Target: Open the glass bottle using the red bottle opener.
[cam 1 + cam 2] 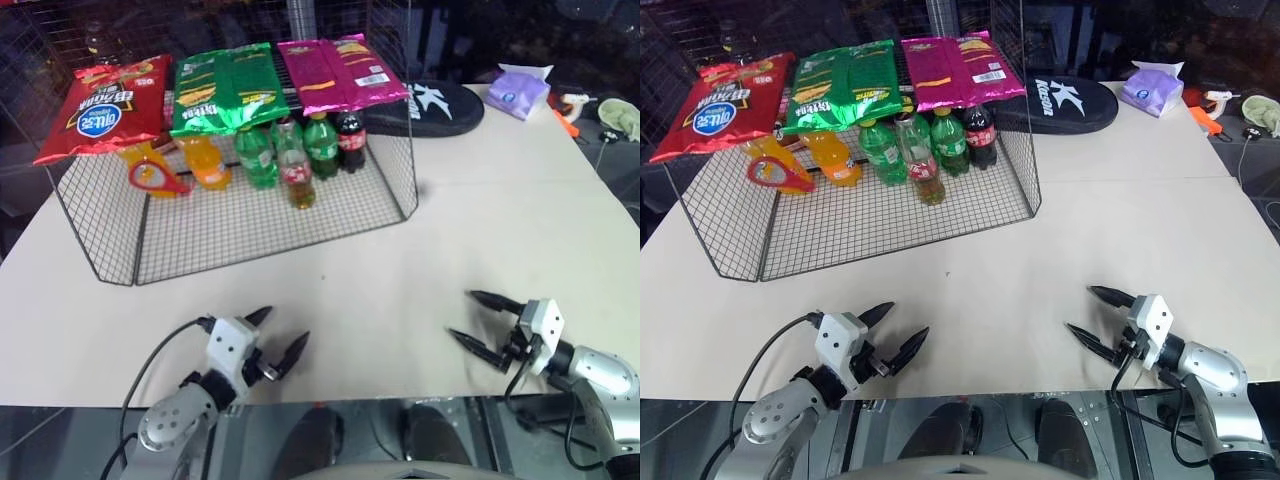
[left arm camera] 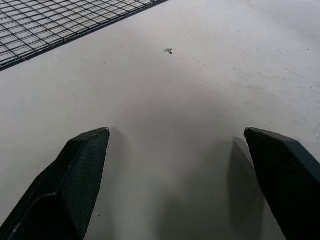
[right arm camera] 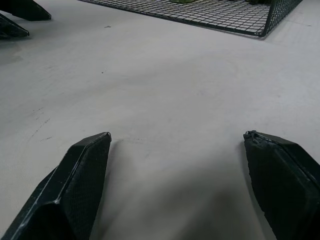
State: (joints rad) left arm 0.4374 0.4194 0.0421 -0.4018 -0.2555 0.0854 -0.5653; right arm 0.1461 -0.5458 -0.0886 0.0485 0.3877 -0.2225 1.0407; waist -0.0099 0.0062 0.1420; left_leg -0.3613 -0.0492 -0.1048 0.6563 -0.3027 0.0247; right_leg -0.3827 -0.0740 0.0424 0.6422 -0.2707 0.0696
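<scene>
Left eye view: pale flat bench (image 1: pixel 480 230), black wire-mesh rack (image 1: pixel 250 225) upper left of frame; small clear glass bottle with red label and yellowish liquid (image 1: pixel 298 170) stands upright on the mesh floor, upper centre, in front of the green plastic soda bottles (image 1: pixel 262 152), dark cola bottle (image 1: pixel 351 142) to its right, orange drink bottle (image 1: pixel 207 162) to its left. Flat red bottle opener with oval ring head (image 1: pixel 155 177) hangs above the mesh floor at far left of the rack, well apart from the glass bottle. Snack bags on the rack top: red (image 1: pixel 105 108), green (image 1: pixel 230 88), magenta (image 1: pixel 340 72). Left gripper (image 1: pixel 275 340) lower left, jaws wide open, empty; right gripper (image 1: pixel 470 317) lower right, jaws wide open, empty; both low over bare bench, well short of the rack. Right eye view: same layout, nothing grasped yet, task looks at its start. Judgement: take the opener by the tapered handle, leaving the ring free, and steady the bottle low on the body with the other jaws; go in under the bag shelf without knocking neighbour bottles. Left wrist view: two black fingertips (image 2: pixel 82 165) spread, bare bench between, mesh edge at upper left. Right wrist view: fingertips (image 3: pixel 85 170) spread, nothing between; rack corner at top, other gripper's tips at upper left.
</scene>
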